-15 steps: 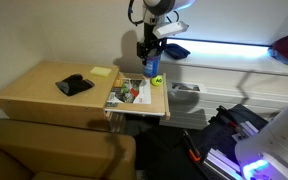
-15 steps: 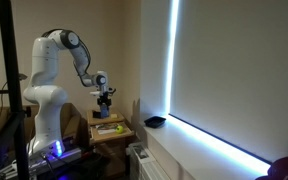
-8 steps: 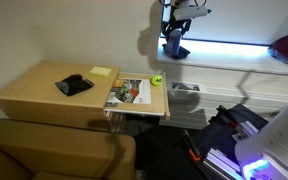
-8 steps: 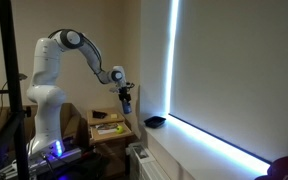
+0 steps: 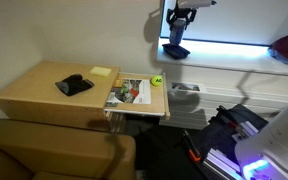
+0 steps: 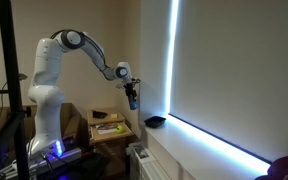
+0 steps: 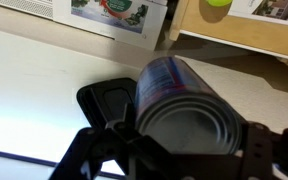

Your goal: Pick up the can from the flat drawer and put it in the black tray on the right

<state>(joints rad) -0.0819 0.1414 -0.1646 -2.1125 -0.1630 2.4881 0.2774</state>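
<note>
1. Wrist view: the gripper (image 7: 184,140) clamps the can (image 7: 179,95) between its fingers, round end to the lens. The black tray (image 7: 102,100) lies just below it. The flat drawer (image 7: 239,35) and yellow-green ball (image 7: 218,3) are far off.
2. In an exterior view, the gripper (image 5: 178,22) hangs above the tray (image 5: 174,50), seemingly high enough to clear its rim.
3. In an exterior view, the arm reaches out toward the ledge. The tray (image 6: 155,122) sits below the gripper (image 6: 132,97) and off to one side, so letting go looks premature.
</note>
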